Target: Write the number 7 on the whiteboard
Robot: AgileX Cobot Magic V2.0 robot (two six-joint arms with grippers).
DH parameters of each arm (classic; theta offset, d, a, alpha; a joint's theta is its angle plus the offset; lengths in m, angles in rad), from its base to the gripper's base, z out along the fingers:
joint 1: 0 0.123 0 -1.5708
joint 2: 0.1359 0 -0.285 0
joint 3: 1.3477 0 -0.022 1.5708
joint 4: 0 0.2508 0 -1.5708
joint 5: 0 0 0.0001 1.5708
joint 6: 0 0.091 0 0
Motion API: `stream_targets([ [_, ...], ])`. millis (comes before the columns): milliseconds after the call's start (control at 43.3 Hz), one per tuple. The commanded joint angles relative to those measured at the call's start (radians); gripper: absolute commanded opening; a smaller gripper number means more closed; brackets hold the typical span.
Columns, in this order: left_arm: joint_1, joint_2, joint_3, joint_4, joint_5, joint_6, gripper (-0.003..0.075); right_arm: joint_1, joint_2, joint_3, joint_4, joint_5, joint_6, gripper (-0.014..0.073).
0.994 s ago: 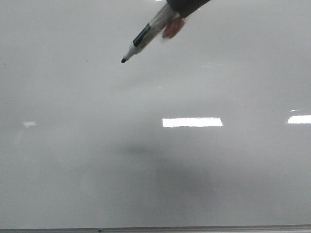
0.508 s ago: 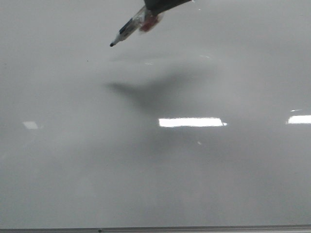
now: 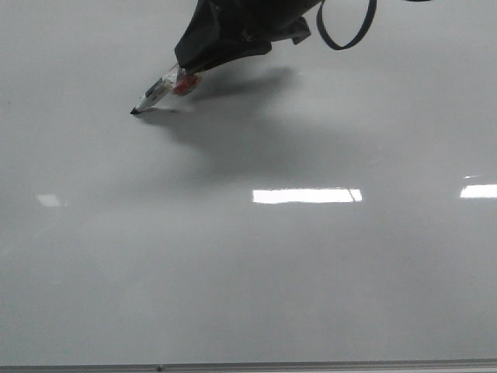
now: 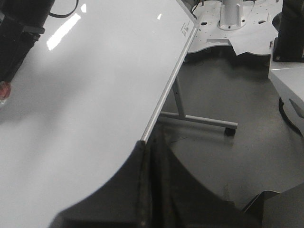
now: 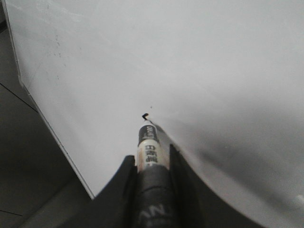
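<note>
1. Front view: the marker (image 3: 159, 95) has dropped from mid-air a second ago, and its black tip now sits on the whiteboard (image 3: 248, 280) in the upper left, where tip and shadow meet.
2. The right gripper (image 3: 189, 76), further out of frame before, now shows much of its dark body above the board, clamped on the marker's barrel.
3. In the right wrist view a tiny black hook (image 5: 144, 115) lies at the tip: I judge this the very start of the number 7 (image 5: 144, 115), with top bar and stem not yet drawn.
4. The board is otherwise unmarked apart from bright light reflections (image 3: 306, 196).
5. Writing: the marker's white label (image 5: 150, 154) carries small dark print, too blurred to read; faint letters on the gripper below it are also unreadable.
6. The left gripper is not shown clearly; I cannot tell its state. Its camera looks along the board's metal edge (image 4: 166, 90).
</note>
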Motion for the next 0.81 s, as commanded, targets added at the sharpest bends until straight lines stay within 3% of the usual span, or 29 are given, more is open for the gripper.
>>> stream_targets([
  [0, -0.005, 0.005, -0.024, -0.019, -0.071, -0.011, -0.002, -0.057, -0.081, -0.001, 0.015, -0.071, -0.008, -0.0069],
  [300, -0.005, 0.005, -0.024, -0.019, -0.071, -0.011, -0.002, -0.162, -0.156, 0.105, 0.012, -0.026, -0.06, -0.0069],
  [601, -0.005, 0.005, -0.024, -0.019, -0.071, -0.011, -0.002, -0.051, -0.022, 0.192, 0.017, -0.041, -0.081, -0.0069],
  [693, -0.005, 0.005, -0.024, -0.019, -0.071, -0.011, -0.002, -0.031, -0.013, 0.192, 0.039, 0.021, -0.101, -0.0069],
  [786, -0.005, 0.005, -0.024, -0.019, -0.071, -0.011, -0.002, -0.012, -0.081, 0.192, 0.098, 0.144, -0.203, -0.0069],
])
